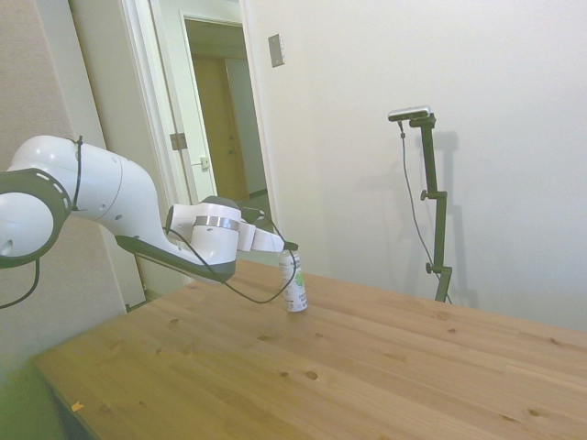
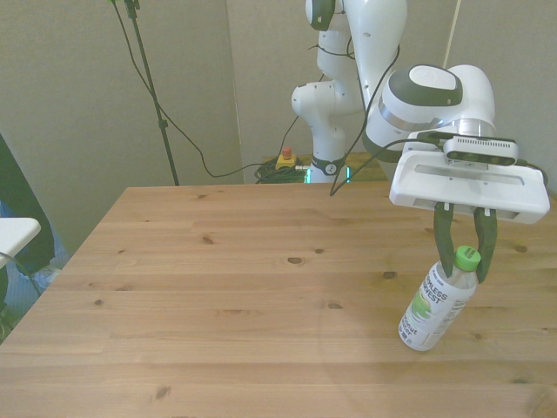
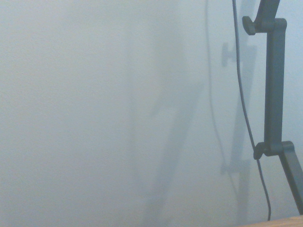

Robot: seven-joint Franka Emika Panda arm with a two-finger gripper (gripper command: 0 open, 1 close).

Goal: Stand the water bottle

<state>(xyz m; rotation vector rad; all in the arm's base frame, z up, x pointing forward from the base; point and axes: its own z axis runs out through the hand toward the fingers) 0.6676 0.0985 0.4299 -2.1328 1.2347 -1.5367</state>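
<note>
The water bottle (image 2: 438, 305) is a slim clear bottle with a green cap and a white label with green print. Its base rests on the wooden table (image 2: 218, 287) near the front view's right edge. It leans in the front view, with the cap tipped toward that view's right. In the side view the water bottle (image 1: 293, 286) looks nearly upright. My gripper (image 2: 463, 266) reaches in from the side, tilted slightly down, its dark fingers shut on the neck just under the cap. The side view shows the gripper (image 1: 290, 247) at the bottle's top. The wrist view shows no bottle.
The table's edge (image 2: 531, 287) on the front view's right runs close to the bottle. A white object (image 2: 13, 231) sits beyond the table at the front view's left. A red button box (image 2: 285, 159) and cables lie behind the far edge.
</note>
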